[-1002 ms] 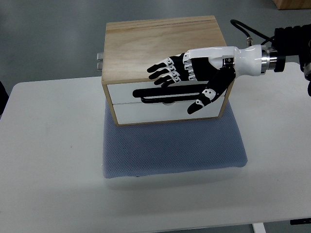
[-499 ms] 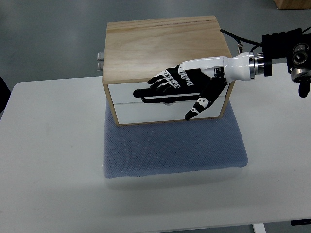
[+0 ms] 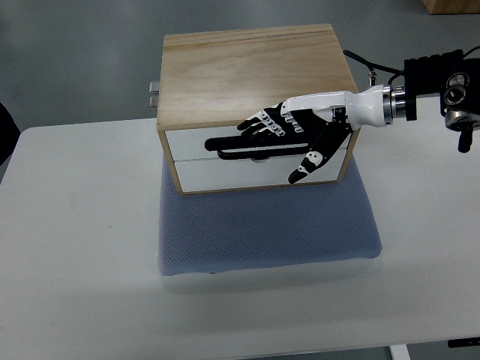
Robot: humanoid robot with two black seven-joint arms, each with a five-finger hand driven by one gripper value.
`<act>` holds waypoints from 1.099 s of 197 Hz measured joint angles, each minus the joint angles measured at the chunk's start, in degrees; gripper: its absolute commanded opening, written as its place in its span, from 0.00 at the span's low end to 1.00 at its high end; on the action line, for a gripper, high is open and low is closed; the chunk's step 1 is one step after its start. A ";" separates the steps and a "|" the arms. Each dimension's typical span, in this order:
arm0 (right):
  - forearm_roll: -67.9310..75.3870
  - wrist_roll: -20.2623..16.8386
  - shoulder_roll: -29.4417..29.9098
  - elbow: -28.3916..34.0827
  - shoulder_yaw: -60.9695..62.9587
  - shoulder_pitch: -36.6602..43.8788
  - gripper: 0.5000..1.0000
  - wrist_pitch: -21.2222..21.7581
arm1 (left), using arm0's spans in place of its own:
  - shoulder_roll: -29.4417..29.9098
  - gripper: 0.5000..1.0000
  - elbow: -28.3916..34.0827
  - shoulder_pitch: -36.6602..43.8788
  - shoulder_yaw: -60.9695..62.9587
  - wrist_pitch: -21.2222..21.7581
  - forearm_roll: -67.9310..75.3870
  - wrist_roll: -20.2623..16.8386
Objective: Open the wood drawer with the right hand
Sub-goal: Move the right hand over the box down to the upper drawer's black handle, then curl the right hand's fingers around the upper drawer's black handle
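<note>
— Judging by the two white fronts, how far along is the opening?

— Barely begun, I'd say. The wooden drawer box (image 3: pixel 251 75) sits on a blue-grey mesh mat (image 3: pixel 266 229) at the back of the white table (image 3: pixel 82 247), and both the upper drawer (image 3: pixel 187 142) and the lower drawer (image 3: pixel 225 175) look flush with the frame. Neither shows any gap from this steep angle.

— And the right hand?

— The right hand (image 3: pixel 294 135) reaches in from the right edge and lies across the front of the upper drawer. Its fingers (image 3: pixel 259 124) are stretched out flat and spread toward the left, just above the black slot handle (image 3: pixel 225 146), while the thumb (image 3: pixel 307 163) hangs down over the lower drawer. It grips nothing as far as I can see; whether the fingertips touch the panel, I cannot tell.

— So what remains?

— Nearly everything: the fingers likely need to hook into that handle, then pull the drawer out toward the camera side. The left arm does not show at all.
</note>
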 measured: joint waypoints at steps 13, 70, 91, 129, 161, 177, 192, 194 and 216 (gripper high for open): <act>-0.13 0.00 0.23 -0.68 -0.02 -0.53 0.89 -0.46 | 0.00 1.00 0.00 0.00 0.00 0.00 0.00 0.00; -1.33 0.00 0.89 -2.56 -0.03 -1.69 0.89 -1.20 | 0.00 1.00 0.00 0.00 0.00 0.00 0.00 0.00; -1.34 0.00 0.96 -2.76 -0.03 -2.36 0.89 -1.27 | 0.00 1.00 0.00 0.01 0.00 0.00 0.00 0.00; -1.35 0.00 1.18 -3.03 -0.03 -3.44 0.89 -1.95 | 0.00 1.00 0.00 0.00 0.00 0.00 0.00 0.00; -1.75 0.00 1.19 -3.07 -0.03 -4.18 0.89 -2.06 | 0.00 1.00 0.00 0.00 0.00 0.00 0.00 0.00; -2.40 0.00 1.19 -3.07 -0.03 -4.35 0.89 -2.05 | 0.00 1.00 0.00 0.00 0.00 0.00 0.00 0.00; -2.61 0.00 1.19 -3.07 -0.03 -4.44 0.89 -1.86 | 0.00 1.00 0.00 0.00 0.00 0.00 0.00 0.00; -2.62 0.00 1.19 -3.07 -0.03 -4.45 0.89 -1.82 | 0.00 1.00 0.00 0.00 0.00 0.00 0.00 0.00; -2.66 0.00 1.19 -2.90 -0.03 -4.48 0.89 -1.32 | 0.00 1.00 0.00 0.00 0.00 0.00 0.00 0.00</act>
